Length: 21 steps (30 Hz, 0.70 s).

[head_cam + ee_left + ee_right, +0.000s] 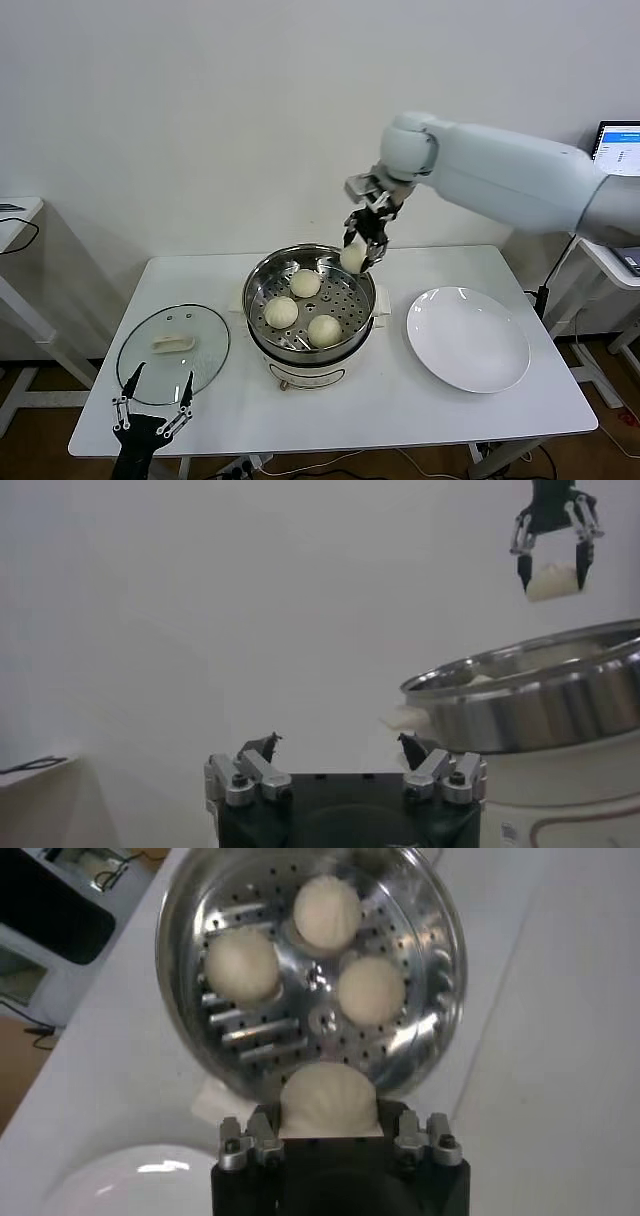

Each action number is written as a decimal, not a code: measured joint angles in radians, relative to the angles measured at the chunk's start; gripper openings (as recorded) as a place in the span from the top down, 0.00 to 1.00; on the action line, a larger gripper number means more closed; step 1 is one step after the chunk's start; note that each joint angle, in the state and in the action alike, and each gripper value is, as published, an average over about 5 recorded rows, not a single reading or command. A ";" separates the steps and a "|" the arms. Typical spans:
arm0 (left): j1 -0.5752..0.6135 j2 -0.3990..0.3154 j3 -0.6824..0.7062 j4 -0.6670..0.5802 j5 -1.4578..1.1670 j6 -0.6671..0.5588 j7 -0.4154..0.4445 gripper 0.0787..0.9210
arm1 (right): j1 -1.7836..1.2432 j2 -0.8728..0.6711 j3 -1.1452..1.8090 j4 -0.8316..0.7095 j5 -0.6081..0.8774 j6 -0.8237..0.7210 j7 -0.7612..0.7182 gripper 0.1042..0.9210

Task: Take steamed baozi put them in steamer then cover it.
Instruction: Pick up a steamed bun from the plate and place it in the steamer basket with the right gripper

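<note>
Head view: white table (420, 400) w/ steamer (310, 345) at centre, plate to robot's right, lid to robot's left.
Steamer: shiny steel pot on cream-white base; perforated tray (400, 1063) inside, seen from above in right wrist view.
Baozi in steamer: three on the tray, apart from each other: baozi one (305, 283) toward the back, baozi two (281, 312) on robot's left side, baozi three (324, 330) toward the front.
Fourth baozi (353, 258): clamped between fingers of right gripper (368, 250), in the air over the pot's back-right rim, not touching the tray; pleated top shows in right wrist view (329, 1100). Left wrist view shows it above and apart from the rim (552, 582).
Right gripper: clenched on the fourth baozi, pointing down; right arm (500, 170) reaches in from robot's right, above the table.
Cover (172, 354): glass lid w/ metal rim, lying flat on the table left of the steamer, near it, not touching; cream handle (173, 344) on top.
Left gripper (152, 412): released, fingers spread, at the table's front-left edge just in front of the cover, holding nothing; idle.
White plate (468, 338): on the table right of the steamer, just beside the base.
Background: laptop screen (618, 148) at far right, on a side table.
</note>
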<state>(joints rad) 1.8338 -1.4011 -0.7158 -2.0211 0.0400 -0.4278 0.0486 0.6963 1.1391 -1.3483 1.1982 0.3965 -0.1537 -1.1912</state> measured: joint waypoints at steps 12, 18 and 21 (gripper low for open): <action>0.001 -0.001 -0.014 0.000 -0.002 -0.002 -0.002 0.12 | -0.061 0.085 -0.052 -0.015 -0.024 -0.037 0.047 0.34; 0.005 -0.002 -0.020 -0.002 -0.002 -0.002 -0.003 0.12 | -0.093 0.102 -0.060 -0.030 -0.045 -0.045 0.058 0.35; 0.006 -0.003 -0.021 -0.001 -0.003 -0.004 -0.003 0.12 | -0.107 0.109 -0.062 -0.036 -0.057 -0.047 0.059 0.35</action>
<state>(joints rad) 1.8398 -1.4038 -0.7367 -2.0221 0.0375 -0.4315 0.0461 0.5890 1.2481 -1.4099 1.1618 0.3397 -0.2002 -1.1318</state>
